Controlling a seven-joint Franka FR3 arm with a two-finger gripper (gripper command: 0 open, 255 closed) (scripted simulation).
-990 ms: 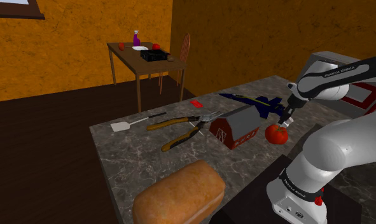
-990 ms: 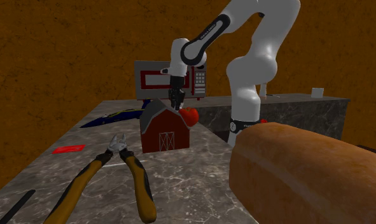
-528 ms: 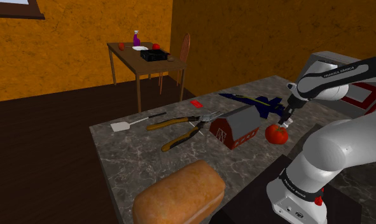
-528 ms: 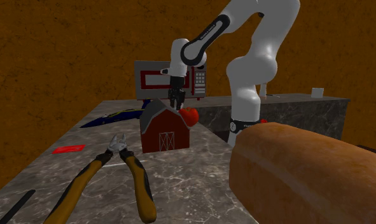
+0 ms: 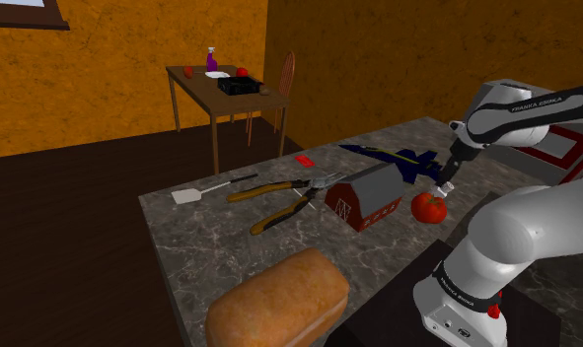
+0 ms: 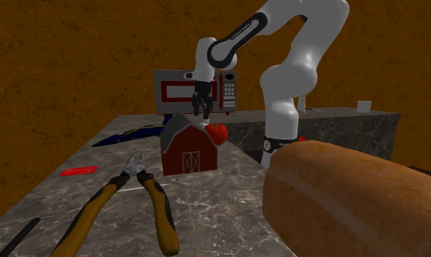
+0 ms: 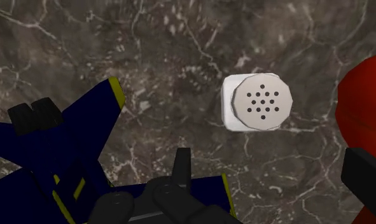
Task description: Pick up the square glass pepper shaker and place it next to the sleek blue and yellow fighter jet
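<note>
The pepper shaker (image 7: 256, 103), a white square body with a round perforated cap, stands upright on the marbled counter (image 7: 180, 57). It sits between the blue and yellow jet (image 7: 53, 159) and a red tomato (image 7: 364, 102), close to the jet's wing. My gripper (image 7: 273, 170) hangs above it, open, with its fingers (image 7: 183, 167) wide apart and touching nothing. From the shoulder view the gripper (image 5: 444, 183) hovers just past the jet (image 5: 393, 158), above the tomato (image 5: 429, 206). In the second exterior view the gripper (image 6: 200, 111) sits over the barn's roof line.
A red toy barn (image 5: 368, 197) stands by the tomato. Yellow-handled pliers (image 5: 284, 202), a spatula (image 5: 195, 192) and a red card (image 5: 304, 159) lie further along the counter. A bread loaf (image 5: 279, 301) fills the near end. A microwave (image 6: 195, 91) stands behind the arm.
The fingers have gone from shut to wide open, letting go of the shaker. The hand has lifted a little above it.
</note>
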